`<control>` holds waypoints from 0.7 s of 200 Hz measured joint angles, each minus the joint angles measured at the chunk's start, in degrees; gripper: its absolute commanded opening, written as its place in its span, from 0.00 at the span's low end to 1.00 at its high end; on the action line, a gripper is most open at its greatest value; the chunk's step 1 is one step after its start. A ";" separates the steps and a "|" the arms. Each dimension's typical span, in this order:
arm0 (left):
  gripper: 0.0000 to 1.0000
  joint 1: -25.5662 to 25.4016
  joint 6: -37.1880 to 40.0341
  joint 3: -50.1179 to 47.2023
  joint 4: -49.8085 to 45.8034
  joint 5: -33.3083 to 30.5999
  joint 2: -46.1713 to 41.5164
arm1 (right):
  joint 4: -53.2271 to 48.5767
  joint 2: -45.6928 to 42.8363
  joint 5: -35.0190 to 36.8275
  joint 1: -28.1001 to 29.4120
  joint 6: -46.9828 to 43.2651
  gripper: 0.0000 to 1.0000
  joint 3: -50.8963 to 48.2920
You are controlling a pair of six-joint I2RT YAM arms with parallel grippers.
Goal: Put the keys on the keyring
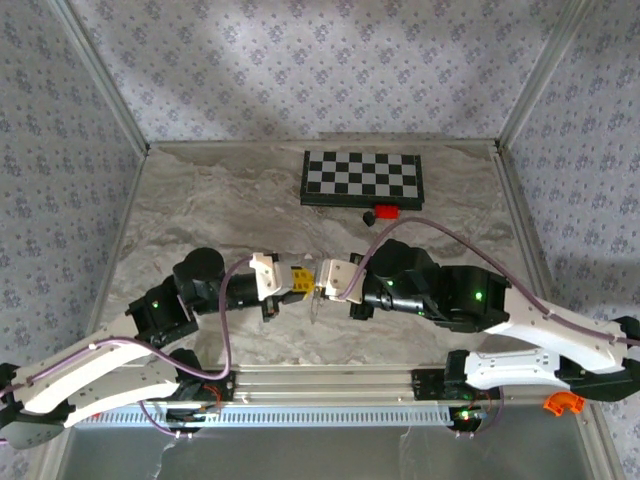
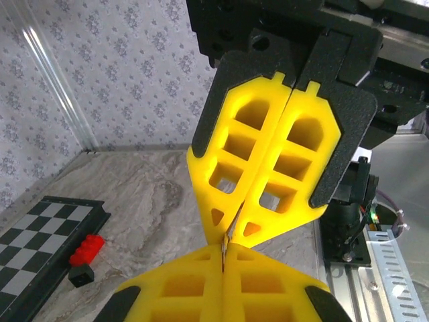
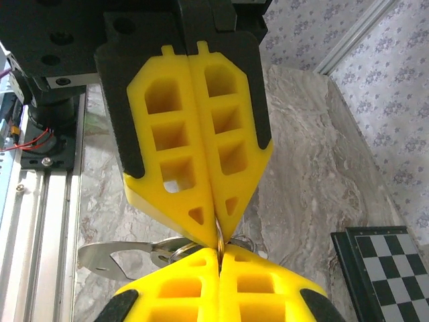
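Left of centre, raised above the marbled desk (image 1: 200, 200): left gripper (image 1: 300, 282), reaching in toward the middle. Fingers (image 2: 181, 288) pressed flat together, no gap, pinching a thin silvery sliver right at the tips. Going by the right wrist view, that sliver most likely the wire of the keyring (image 3: 179, 249).

In the middle, held up off the desk between the two sets of yellow tips: the keyring itself, showing as a couple of thin metal loops poking out on either side. Beside it the key (image 3: 110, 256), a flat silvery piece with a slot in the head, sticking out toward the rail (image 3: 40, 201), head tucked in against the loops.

Immediately right, tip to tip with the left one: right gripper (image 1: 322, 283), fingers (image 3: 261, 292) likewise closed tight, apparently on the keyring too, at the junction of key head and loops. Ring or key head under the clamp: hard to say.

Further right and back: checkerboard (image 1: 362, 178), with a red block (image 1: 385, 211) and a black block (image 1: 368, 216) just beside its near edge, well apart from the work.

Progress: well along, by the look of it. Key and keyring both lifted, brought together, both grips set. Loop through the key's hole, or merely lying against it: impossible to tell. If not through, left to do: thread the key fully onto the ring; either way, release and set the lot down.
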 measured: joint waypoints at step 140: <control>0.00 0.13 -15.56 -10.16 34.82 10.75 1.70 | 14.58 -10.62 -8.39 -0.98 2.60 0.00 -9.31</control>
